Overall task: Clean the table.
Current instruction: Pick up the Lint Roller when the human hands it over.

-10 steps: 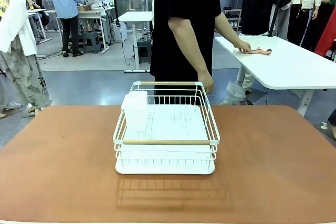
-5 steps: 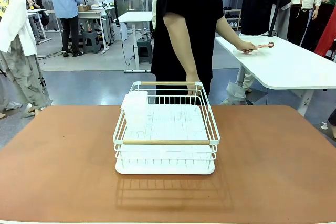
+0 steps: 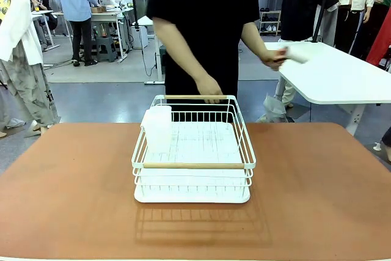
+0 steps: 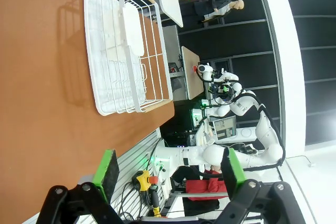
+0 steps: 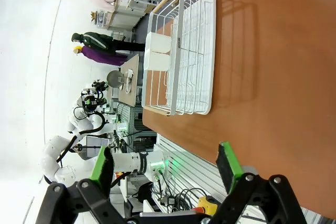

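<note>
The person is shifting over, a hand [image 3: 209, 87] now reaching the far handle of the rack [image 3: 194, 165] sitting in the middle of the desk [image 3: 67, 200], the other holding an item over the side table, while the left pincer [image 4: 169, 173] and right pincer [image 5: 165, 167] are hanging wide open and empty

Reddish-brown table [image 3: 317, 200], glossy, rounded corners

Bright overhead light, soft rack [image 3: 193, 151] shadow on the glossy table [image 3: 317, 200], person's hand [image 3: 273, 59] motion-blurred.
</note>
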`<state>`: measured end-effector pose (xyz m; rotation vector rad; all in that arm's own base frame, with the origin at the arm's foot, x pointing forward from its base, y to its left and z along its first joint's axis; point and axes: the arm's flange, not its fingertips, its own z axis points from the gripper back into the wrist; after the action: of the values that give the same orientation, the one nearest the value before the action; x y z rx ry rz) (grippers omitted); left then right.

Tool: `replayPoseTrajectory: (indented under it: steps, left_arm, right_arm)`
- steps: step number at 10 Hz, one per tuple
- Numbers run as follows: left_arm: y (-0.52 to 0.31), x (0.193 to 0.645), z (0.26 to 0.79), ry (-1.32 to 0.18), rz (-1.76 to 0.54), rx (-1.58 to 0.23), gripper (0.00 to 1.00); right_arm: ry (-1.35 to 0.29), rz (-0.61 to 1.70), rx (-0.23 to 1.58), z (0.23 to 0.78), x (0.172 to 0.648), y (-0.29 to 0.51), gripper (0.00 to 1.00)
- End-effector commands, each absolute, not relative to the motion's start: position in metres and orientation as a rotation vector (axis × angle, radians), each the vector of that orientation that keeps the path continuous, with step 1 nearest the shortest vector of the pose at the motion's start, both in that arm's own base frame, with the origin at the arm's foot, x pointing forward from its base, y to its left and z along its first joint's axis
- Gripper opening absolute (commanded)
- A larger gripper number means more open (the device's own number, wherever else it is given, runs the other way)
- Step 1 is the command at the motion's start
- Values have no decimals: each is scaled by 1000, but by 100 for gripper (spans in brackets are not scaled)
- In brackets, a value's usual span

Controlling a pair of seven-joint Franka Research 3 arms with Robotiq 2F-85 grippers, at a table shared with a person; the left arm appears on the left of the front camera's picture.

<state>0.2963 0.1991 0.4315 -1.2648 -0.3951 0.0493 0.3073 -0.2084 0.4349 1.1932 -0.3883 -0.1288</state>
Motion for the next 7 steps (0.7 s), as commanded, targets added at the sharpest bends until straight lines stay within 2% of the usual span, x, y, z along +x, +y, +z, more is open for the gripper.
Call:
replayPoseTrajectory:
  steps: [1, 7]
  left_arm:
    - [201, 293, 432, -396, 39, -1276, 100]
    - [201, 293, 432, -396, 39, -1276, 100]
  right_arm:
    - [-397, -118, 1202, 439, 306, -208, 100]
    - [-397, -118, 1202, 439, 306, -208, 100]
